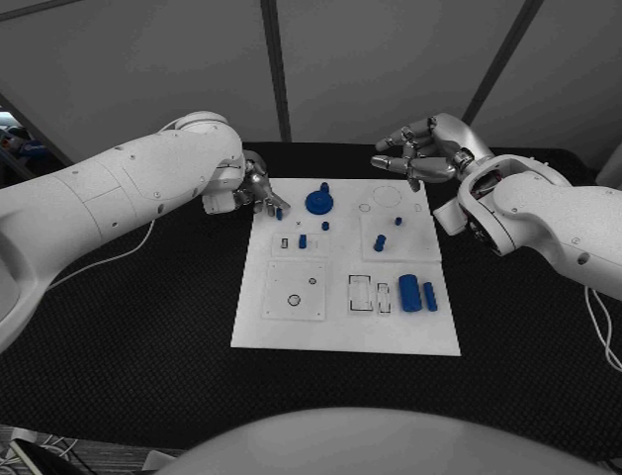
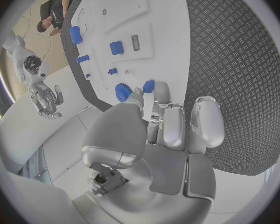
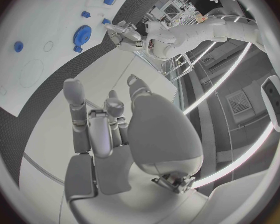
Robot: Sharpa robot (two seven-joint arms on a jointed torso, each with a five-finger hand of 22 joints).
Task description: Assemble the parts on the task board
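While the white rectangular task board (image 1: 346, 336) lay flat on the black table (image 1: 126, 346), a small blue plastic peg (image 2: 149, 86) sat close to the fingertips of the left hand (image 1: 254, 188), just beside the round blue gear (image 1: 319, 203) at the board's far end. It looked light, stiff and rather slick, best taken by its sides. The right hand (image 1: 422, 150) hovered off the board's far right corner, fingers loosely apart, holding nothing.

A robotics lab: a black table (image 1: 111, 366) against grey partition panels (image 1: 154, 59), with ceiling light strips (image 3: 224, 79).
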